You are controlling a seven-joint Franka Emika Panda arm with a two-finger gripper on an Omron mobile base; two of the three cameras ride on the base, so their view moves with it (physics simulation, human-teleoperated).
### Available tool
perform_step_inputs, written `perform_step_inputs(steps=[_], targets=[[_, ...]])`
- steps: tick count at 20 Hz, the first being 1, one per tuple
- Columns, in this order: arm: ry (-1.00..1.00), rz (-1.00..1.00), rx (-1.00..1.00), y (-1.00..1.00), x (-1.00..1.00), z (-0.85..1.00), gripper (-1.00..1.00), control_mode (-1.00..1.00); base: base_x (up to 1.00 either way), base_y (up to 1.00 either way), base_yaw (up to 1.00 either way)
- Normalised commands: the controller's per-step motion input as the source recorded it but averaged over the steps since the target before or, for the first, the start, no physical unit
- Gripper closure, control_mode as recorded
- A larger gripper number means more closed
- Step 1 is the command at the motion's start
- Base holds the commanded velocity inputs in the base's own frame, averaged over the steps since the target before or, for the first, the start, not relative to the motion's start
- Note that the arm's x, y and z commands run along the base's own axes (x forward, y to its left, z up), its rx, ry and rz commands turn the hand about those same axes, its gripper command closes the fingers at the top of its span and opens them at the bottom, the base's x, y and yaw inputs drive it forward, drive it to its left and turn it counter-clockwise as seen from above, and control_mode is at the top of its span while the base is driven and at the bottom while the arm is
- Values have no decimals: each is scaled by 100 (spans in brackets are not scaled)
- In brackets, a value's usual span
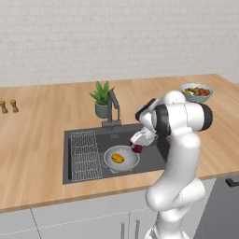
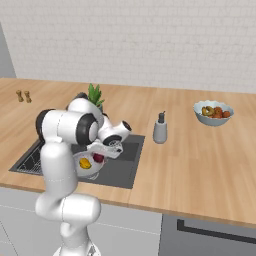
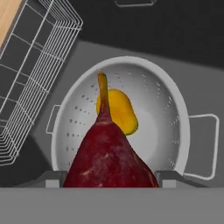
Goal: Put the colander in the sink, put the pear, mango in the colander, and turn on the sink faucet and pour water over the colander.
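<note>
Above colander (image 3: 168,113) in sink (image 1: 154,156): gripper (image 3: 109,183) clamped on pear (image 3: 109,162); mango (image 3: 119,111) inside colander.

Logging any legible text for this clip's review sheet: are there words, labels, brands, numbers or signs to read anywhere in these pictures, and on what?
None: no readable text, number or sign in any view.
Soap bottle: plain grey, no label.
Colander, sink, faucet: unmarked.
Pear, mango: no stickers.
Fruit bowl, plant pot: plain.
Two small brown items on the counter: too small to tell.
</note>
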Motion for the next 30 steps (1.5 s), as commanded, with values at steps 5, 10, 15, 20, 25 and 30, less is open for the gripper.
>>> perform_step_inputs(steps=[5,10,15,20,25,30], targets=[[0,0,0,12,19,-49,100,-100,0,0,0],[0,0,-5,9,34,-34,100,-100,0,0,0],[0,0,-9,18,33,-23,100,-100,0,0,0],[0,0,-7,33,3,-13,100,-100,0,0,0],[0,0,-9,28,-11,-9,-100,-100,0,0,0],[0,-4,-11,3,-23,0,-100,-100,0,0,0]])
